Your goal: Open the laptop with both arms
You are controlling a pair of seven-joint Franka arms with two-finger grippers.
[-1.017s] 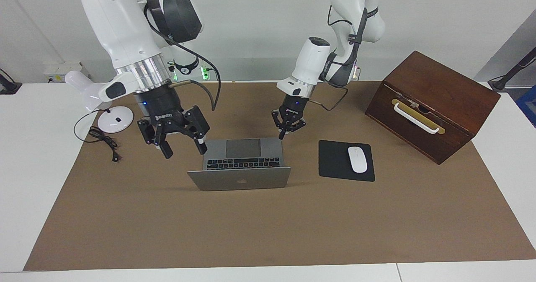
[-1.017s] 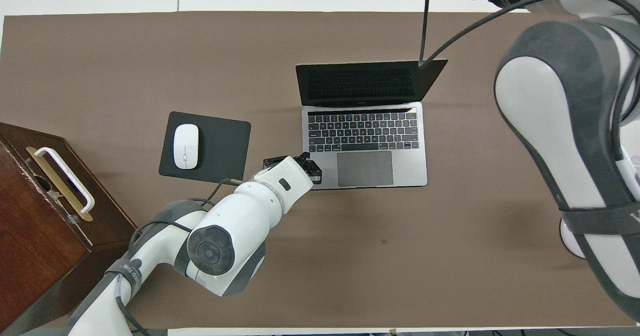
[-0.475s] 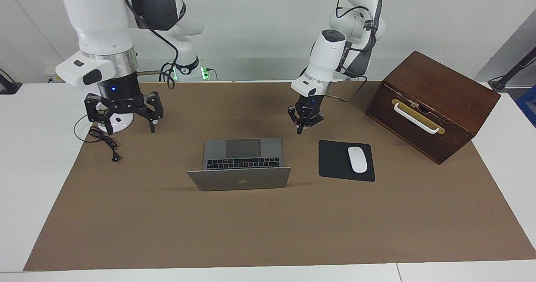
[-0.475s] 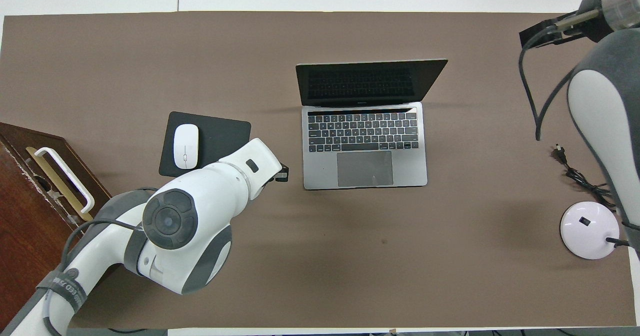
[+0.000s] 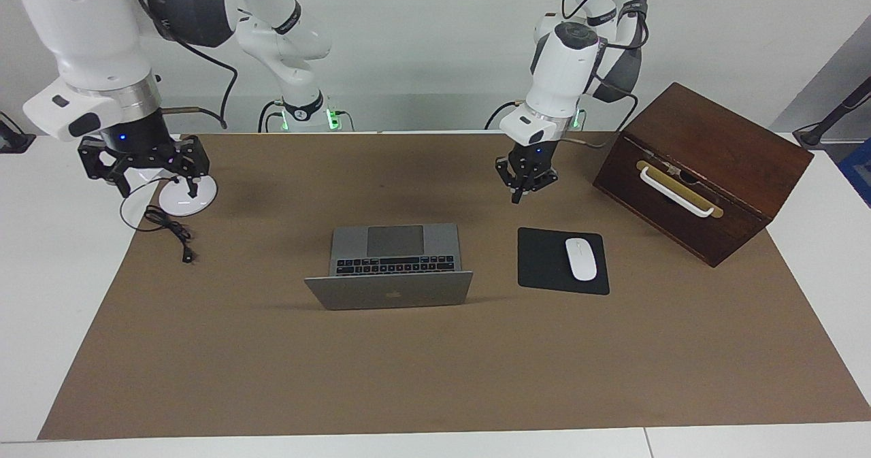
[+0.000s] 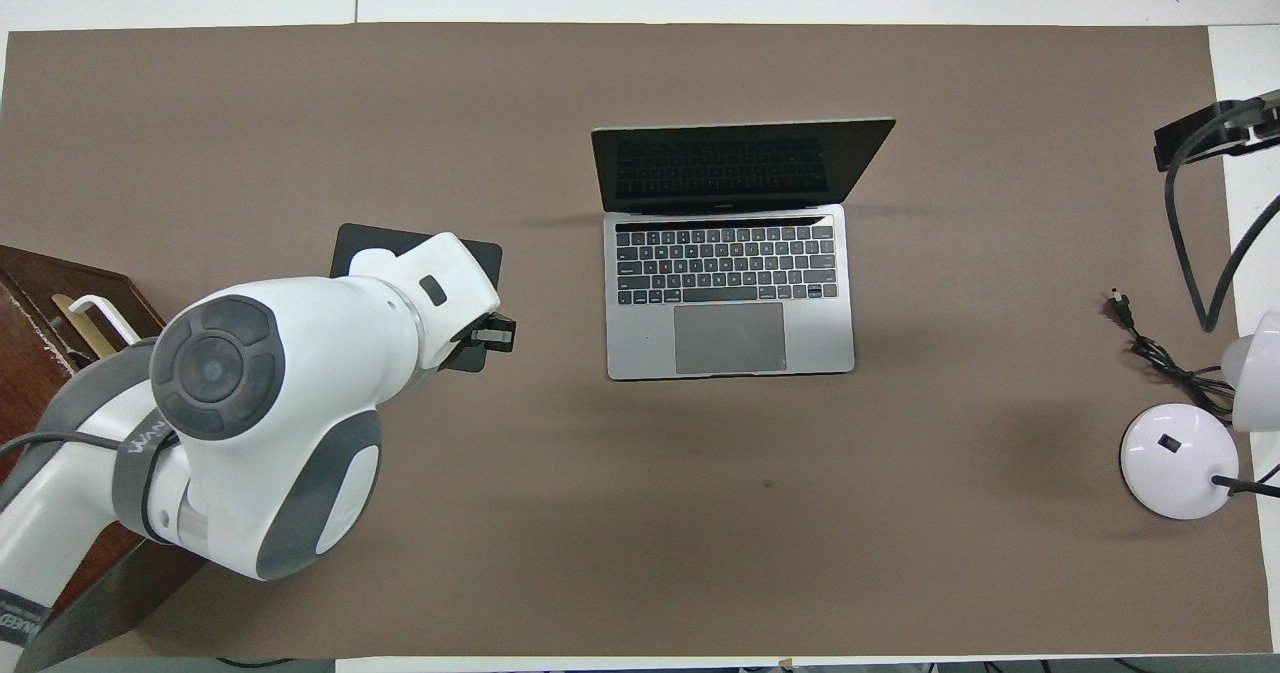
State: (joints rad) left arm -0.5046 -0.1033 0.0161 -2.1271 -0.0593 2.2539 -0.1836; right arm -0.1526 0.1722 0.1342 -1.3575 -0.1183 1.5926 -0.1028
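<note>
Two white jointed robot arms hang clear of the open slim silver-grey laptop mid-table on the brown mat: the left gripper, fingers pressed together and empty, by the edge of the black mouse pad; the right gripper, fingers spread wide, over the white lamp base.
</note>
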